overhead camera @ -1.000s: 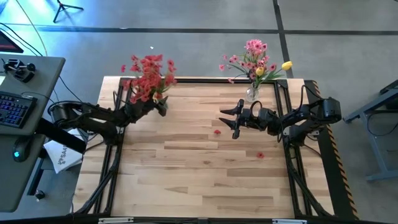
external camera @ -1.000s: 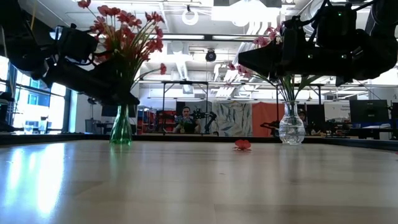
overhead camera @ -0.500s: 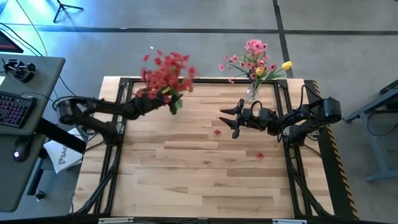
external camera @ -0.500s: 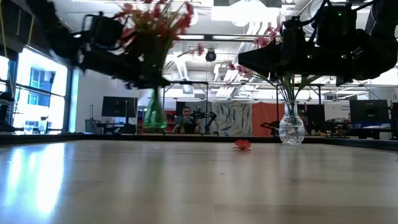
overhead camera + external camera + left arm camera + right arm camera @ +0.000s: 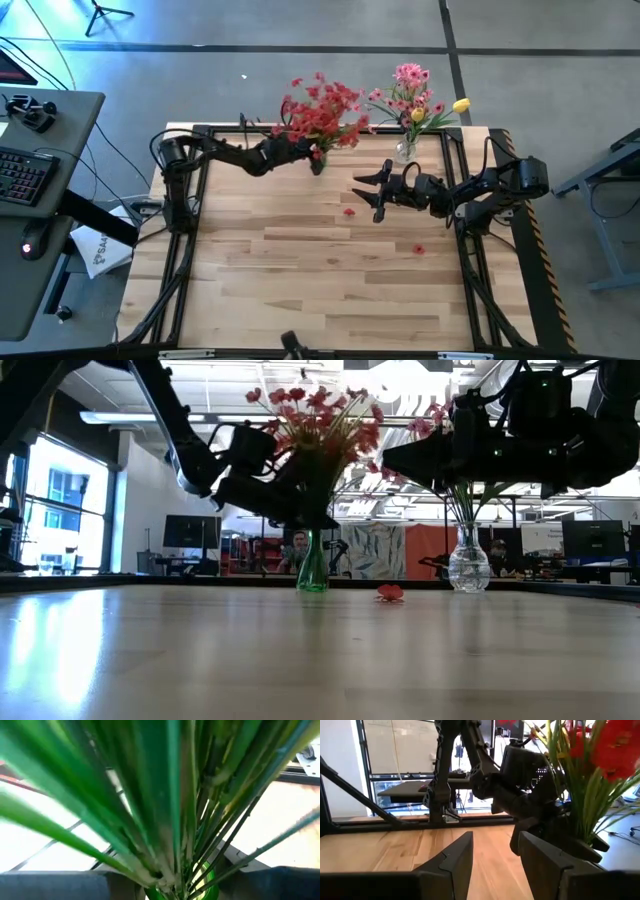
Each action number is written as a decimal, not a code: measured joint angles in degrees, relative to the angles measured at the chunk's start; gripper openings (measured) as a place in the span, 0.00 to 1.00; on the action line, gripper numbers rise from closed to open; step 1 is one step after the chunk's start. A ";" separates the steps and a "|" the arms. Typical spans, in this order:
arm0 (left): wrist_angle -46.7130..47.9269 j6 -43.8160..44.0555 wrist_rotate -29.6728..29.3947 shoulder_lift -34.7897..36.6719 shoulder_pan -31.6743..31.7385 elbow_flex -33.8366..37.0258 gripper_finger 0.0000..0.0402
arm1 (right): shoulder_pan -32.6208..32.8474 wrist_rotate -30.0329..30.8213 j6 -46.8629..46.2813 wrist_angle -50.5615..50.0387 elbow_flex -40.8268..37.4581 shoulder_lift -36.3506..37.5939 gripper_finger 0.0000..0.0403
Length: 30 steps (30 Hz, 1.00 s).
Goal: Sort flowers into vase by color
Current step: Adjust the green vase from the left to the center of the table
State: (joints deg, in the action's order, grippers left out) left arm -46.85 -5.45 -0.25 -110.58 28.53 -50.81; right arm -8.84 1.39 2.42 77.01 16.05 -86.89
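Overhead, the left claw (image 5: 300, 152) is seen clamped on a green vase (image 5: 317, 165) packed with red flowers (image 5: 322, 110), near the back edge of the wooden bench (image 5: 300, 270) and a short way from the clear vase (image 5: 404, 152), which holds pink flowers (image 5: 408, 82) and a yellow bloom (image 5: 461, 104). The right claw (image 5: 372, 192) hovers in front of the clear vase with its fingers apart and empty; two loose red blossoms, one (image 5: 348, 211) nearer the centre, the other (image 5: 418, 249) toward the right side, lie on the bench. At bench height, the green vase (image 5: 312, 565) appears upright, its base at or just above the surface; whether it touches cannot be told. For this step, the vase would best be kept level and set down gently, well clear of the glass one. From the left wrist, only green stems (image 5: 170, 805) crowding the vase mouth are shown. From the right wrist, the spread fingers (image 5: 455, 860) face the left arm and the red spray (image 5: 615, 745).
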 joint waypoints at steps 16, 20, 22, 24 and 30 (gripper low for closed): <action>24.22 -3.72 -1.95 10.36 1.90 0.20 0.66 | 0.00 -0.04 -0.02 -1.06 0.00 0.00 0.39; 33.88 -6.28 -2.20 14.20 1.88 0.22 0.66 | 0.00 -0.04 -0.02 -1.11 0.00 0.00 0.39; 37.08 -6.88 -3.21 15.91 1.88 0.22 0.66 | 0.00 -0.04 -0.02 -1.31 0.00 0.00 0.39; 40.66 -6.95 -4.82 17.57 1.88 0.22 0.67 | 0.00 -0.04 -0.02 -1.41 0.00 0.00 0.39; 46.63 -4.97 -6.34 23.90 1.82 3.29 0.66 | 0.00 1.59 -0.07 -4.80 0.00 0.69 0.39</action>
State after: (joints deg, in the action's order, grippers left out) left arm -0.22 -10.42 -6.59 -86.67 30.35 -47.52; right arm -8.84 2.97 2.35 72.21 16.05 -86.21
